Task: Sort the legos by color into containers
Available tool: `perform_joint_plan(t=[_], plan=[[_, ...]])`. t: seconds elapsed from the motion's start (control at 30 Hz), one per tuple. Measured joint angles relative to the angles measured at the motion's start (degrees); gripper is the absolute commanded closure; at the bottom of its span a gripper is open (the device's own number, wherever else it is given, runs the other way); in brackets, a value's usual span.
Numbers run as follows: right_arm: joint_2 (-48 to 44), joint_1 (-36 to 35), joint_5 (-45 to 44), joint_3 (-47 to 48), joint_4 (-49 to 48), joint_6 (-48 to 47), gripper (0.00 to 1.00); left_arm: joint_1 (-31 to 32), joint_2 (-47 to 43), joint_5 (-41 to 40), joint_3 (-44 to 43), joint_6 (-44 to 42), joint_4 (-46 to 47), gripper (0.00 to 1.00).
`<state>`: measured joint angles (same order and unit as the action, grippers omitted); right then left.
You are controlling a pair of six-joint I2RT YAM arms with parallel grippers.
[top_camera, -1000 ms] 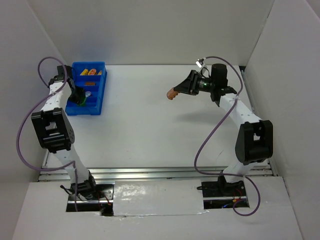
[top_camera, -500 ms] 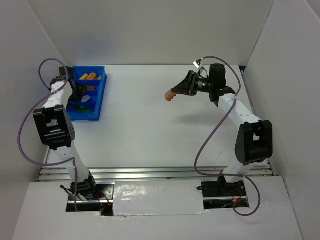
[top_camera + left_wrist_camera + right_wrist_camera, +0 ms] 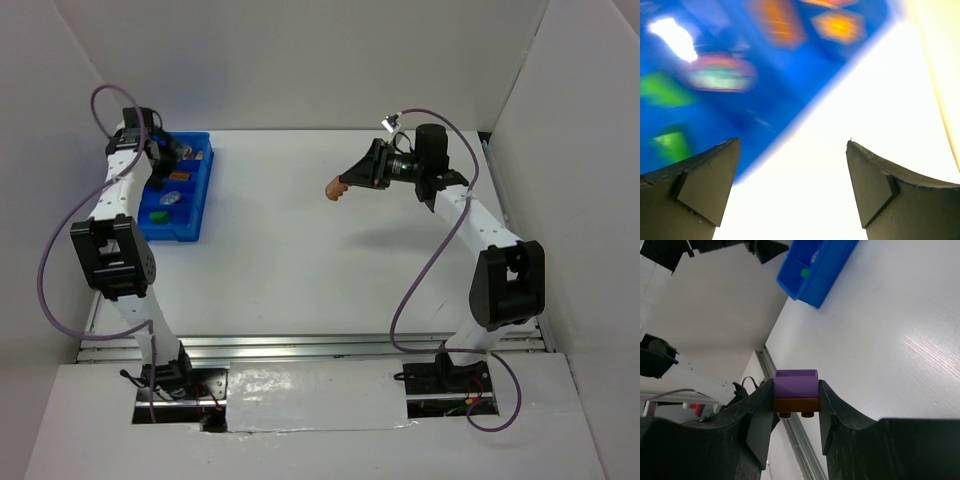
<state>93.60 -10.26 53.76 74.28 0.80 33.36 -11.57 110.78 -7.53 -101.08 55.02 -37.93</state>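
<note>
Right gripper (image 3: pixel 795 390): clamped on a small purple-over-brown plastic lego block (image 3: pixel 795 382), aloft over the white table (image 3: pixel 300 260).
Blue ridged plastic bin (image 3: pixel 172 232): well apart to that block's left, long axis near-to-far.
Left gripper (image 3: pixel 792 142): wide apart, empty, above the bin's edge.

The container (image 3: pixel 172 233) is a uniform bright blue. Inside it you can identify orange-yellow blocks (image 3: pixel 839 25), green blocks (image 3: pixel 671 145) and 1 oval (image 3: pixel 720 74) with a purple rim and a pale teal centre. The left wrist view is blurred, so you cannot read any finer pattern. The brick (image 3: pixel 795 384) is 2-tone in the right wrist view: purple upper half, brown lower half. From above it reads pinkish-brown. The left gripper (image 3: pixel 792 150) and right gripper (image 3: pixel 795 392) are dark grey to black. The left arm (image 3: pixel 112 200) and right arm (image 3: pixel 482 225) show white links with black joints, and each trails a purple cable (image 3: pixel 45 270). The table (image 3: pixel 300 260) is plain white.
</note>
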Motion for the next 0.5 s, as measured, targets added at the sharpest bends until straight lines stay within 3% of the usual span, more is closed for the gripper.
perform_joint_plan(t=[0.1, 0.17, 0.33, 0.5], plan=[[0.0, -1.33, 0.87, 1.75, -0.46, 0.2, 1.0, 6.05, -0.52, 4.76, -5.05, -6.86, 3.08, 0.02], [0.0, -2.05, 2.67, 2.12, -2.21, 1.05, 1.0, 10.34, -2.12, 14.1, -4.96, -10.1, 8.31, 0.05], [-0.07, -2.78, 8.92, 2.1, -9.4, 4.96, 1.0, 16.96, -5.6, 42.97, 3.89, -7.76, 28.24, 0.04], [-0.15, -3.87, 12.57, 2.1, -13.35, 6.97, 1.0, 21.75, -3.72, 58.84, 2.91, -6.38, 35.1, 0.1]])
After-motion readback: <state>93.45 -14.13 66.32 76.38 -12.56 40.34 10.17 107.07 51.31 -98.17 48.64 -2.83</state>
